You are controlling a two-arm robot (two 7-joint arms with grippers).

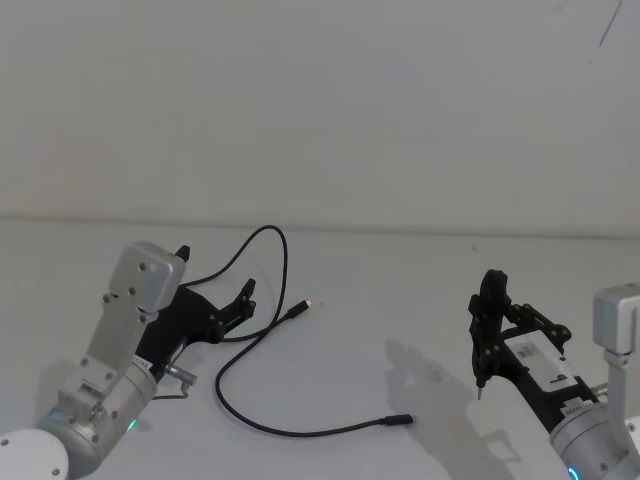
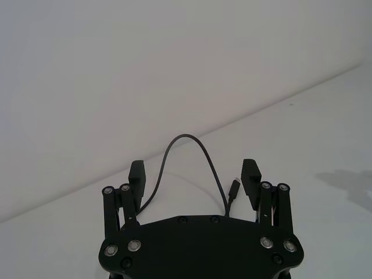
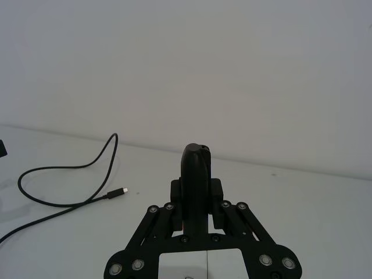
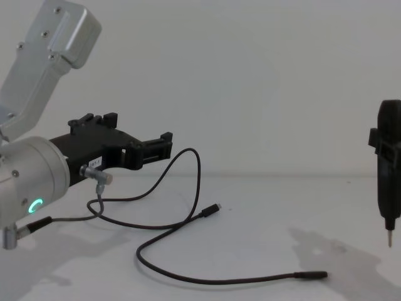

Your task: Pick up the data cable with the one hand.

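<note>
The head view looks forward and down on the white counter from high up. The chest view sits lower, looking across it side-on. Each wrist view looks out closely over its own tool, the left tool and the right tool, toward the wall. All four share the data cable.

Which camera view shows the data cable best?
The head view: the cable lies spread out from above, with both plugs. The chest view shows it side-on; both wrist views show one loop and the small plug.
</note>
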